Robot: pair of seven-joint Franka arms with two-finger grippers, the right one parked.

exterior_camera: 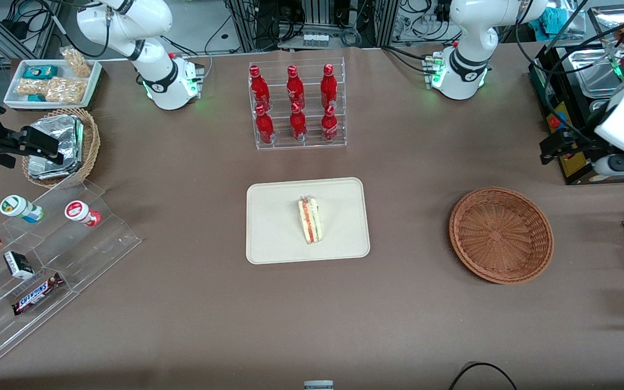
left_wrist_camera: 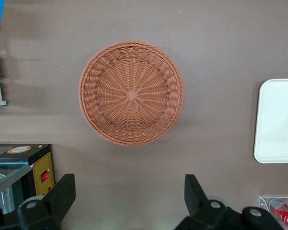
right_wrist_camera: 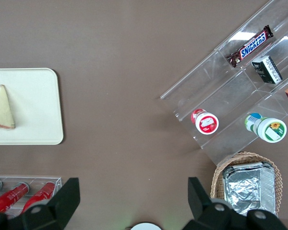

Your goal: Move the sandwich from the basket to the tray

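The sandwich (exterior_camera: 310, 219), a clear-wrapped white wedge with red and green layers, lies on the cream-beige tray (exterior_camera: 274, 227) at the table's middle. It also shows in the right wrist view (right_wrist_camera: 1, 108) on the tray (right_wrist_camera: 38, 105). The reddish-brown wicker basket (exterior_camera: 500, 234) stands empty toward the working arm's end. My left gripper (exterior_camera: 553, 147) hangs open and empty, well above the table, farther from the front camera than the basket. In the left wrist view the gripper (left_wrist_camera: 128, 191) has its jaws wide apart, with the basket (left_wrist_camera: 131, 92) and the tray's edge (left_wrist_camera: 278, 120) below.
A clear rack of red bottles (exterior_camera: 297, 105) stands farther from the camera than the tray. A black appliance (exterior_camera: 572, 108) sits near my gripper. Toward the parked arm's end are a tan basket of foil packets (exterior_camera: 63, 146), a stepped acrylic shelf (exterior_camera: 46, 254) and a white snack tray (exterior_camera: 52, 81).
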